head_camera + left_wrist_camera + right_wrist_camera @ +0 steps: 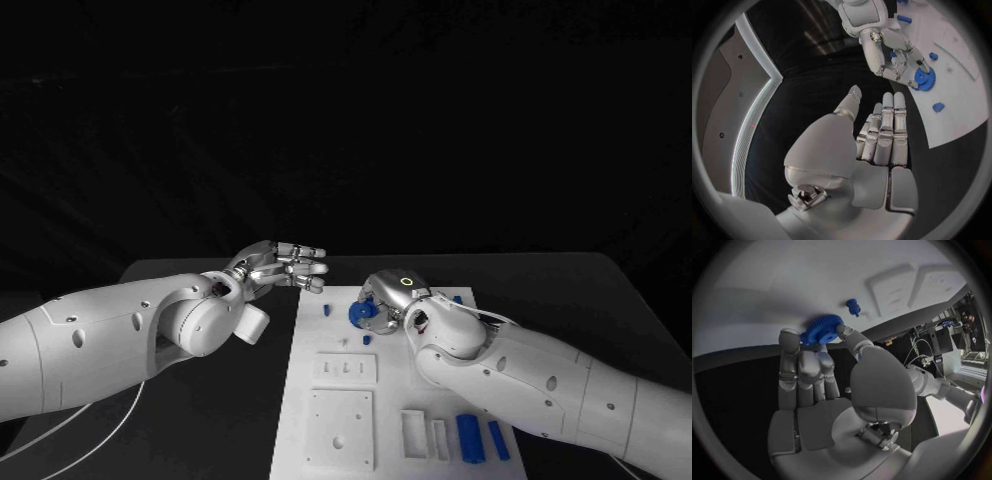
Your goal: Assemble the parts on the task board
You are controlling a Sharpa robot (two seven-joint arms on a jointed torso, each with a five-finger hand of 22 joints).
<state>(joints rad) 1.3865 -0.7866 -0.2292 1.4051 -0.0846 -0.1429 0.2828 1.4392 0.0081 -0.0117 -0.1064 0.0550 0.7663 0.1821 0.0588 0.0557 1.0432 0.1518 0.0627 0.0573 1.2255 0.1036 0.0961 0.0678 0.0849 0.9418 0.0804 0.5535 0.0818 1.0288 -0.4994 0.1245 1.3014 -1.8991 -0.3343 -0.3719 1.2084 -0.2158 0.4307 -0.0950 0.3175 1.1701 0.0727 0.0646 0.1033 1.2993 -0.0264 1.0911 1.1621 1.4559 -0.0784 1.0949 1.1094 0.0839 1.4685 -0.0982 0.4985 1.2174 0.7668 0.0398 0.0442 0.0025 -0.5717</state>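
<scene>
Right wrist view shows my right hand [820, 365] pinching the blue gear [821, 335] at its fingertips, low over the task board [325, 440], I judge to seat it there. In the head view's centre left, my left hand [277, 266] hovers spread and empty, keeping clear beside the board.

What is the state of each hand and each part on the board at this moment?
Left robot hand: open, fingers extended, holds nothing, beside the board's left edge.
Right robot hand: holds the blue gear.
Blue gear: pinched between fingertips, over the task board.
Small blue peg: on the board, free.
Two blue bars: lying on the board, untouched.
</scene>
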